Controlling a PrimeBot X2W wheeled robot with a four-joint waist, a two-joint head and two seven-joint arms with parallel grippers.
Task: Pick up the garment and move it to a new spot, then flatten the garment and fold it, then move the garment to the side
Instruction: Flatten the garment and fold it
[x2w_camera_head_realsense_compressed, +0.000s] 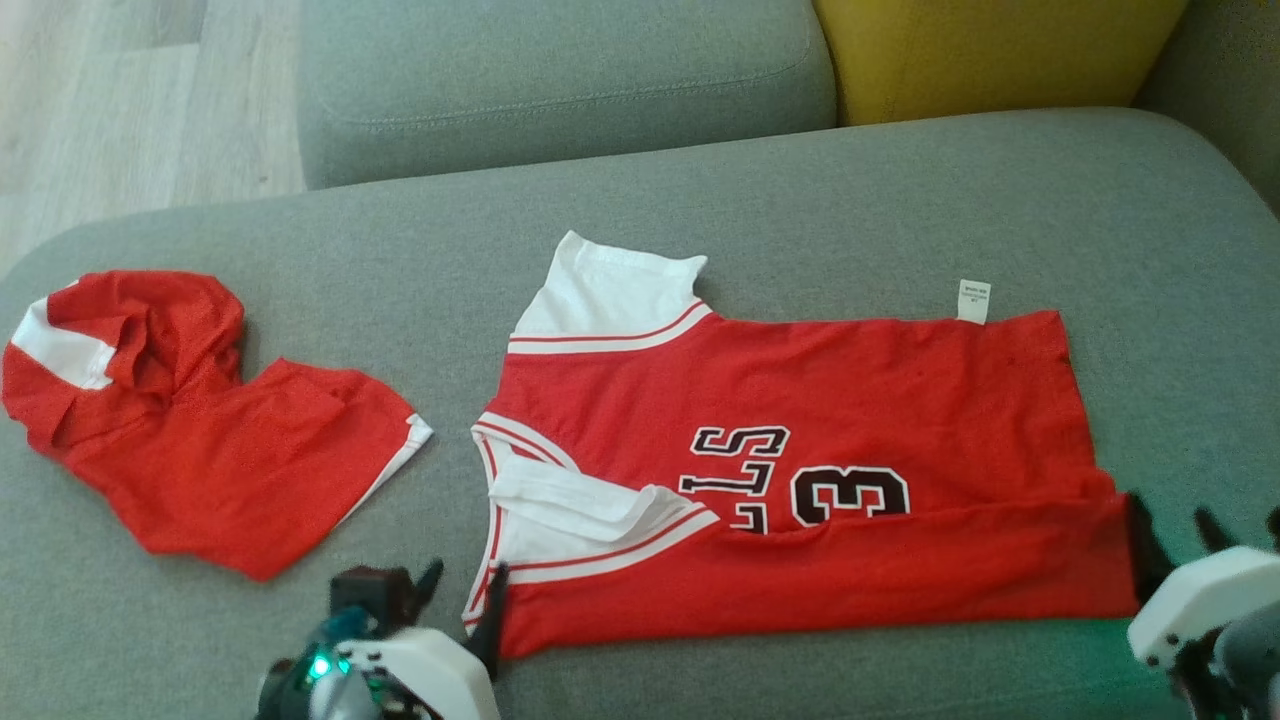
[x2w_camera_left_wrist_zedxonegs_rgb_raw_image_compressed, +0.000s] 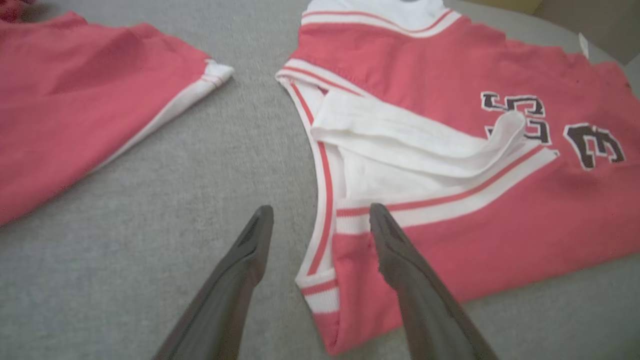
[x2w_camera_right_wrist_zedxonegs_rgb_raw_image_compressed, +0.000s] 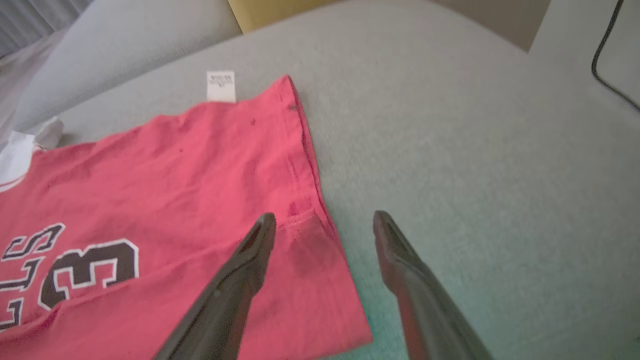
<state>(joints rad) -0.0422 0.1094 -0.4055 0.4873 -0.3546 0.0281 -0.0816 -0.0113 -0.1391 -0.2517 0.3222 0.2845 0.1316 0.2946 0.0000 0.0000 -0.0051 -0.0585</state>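
The garment (x2w_camera_head_realsense_compressed: 800, 400) is a red jersey with white sleeves and black lettering, lying flat on the grey sofa seat (x2w_camera_head_realsense_compressed: 800, 190), its near edge folded up over the numbers. My left gripper (x2w_camera_head_realsense_compressed: 465, 580) is open at the jersey's near left corner; in the left wrist view the left gripper (x2w_camera_left_wrist_zedxonegs_rgb_raw_image_compressed: 320, 215) straddles the striped sleeve edge of the garment (x2w_camera_left_wrist_zedxonegs_rgb_raw_image_compressed: 500, 235) without gripping it. My right gripper (x2w_camera_head_realsense_compressed: 1175, 525) is open at the near right corner. In the right wrist view the right gripper (x2w_camera_right_wrist_zedxonegs_rgb_raw_image_compressed: 324, 220) has one finger over the garment (x2w_camera_right_wrist_zedxonegs_rgb_raw_image_compressed: 175, 175) hem and the other over bare sofa.
A second red garment (x2w_camera_head_realsense_compressed: 200, 440) lies crumpled on the seat's left, and this second red garment (x2w_camera_left_wrist_zedxonegs_rgb_raw_image_compressed: 65, 115) lies left of my left fingers. A grey back cushion (x2w_camera_head_realsense_compressed: 560, 80) and a yellow cushion (x2w_camera_head_realsense_compressed: 1000, 50) stand behind. Wooden floor (x2w_camera_head_realsense_compressed: 100, 100) lies far left. A black cable (x2w_camera_right_wrist_zedxonegs_rgb_raw_image_compressed: 607, 50) hangs at right.
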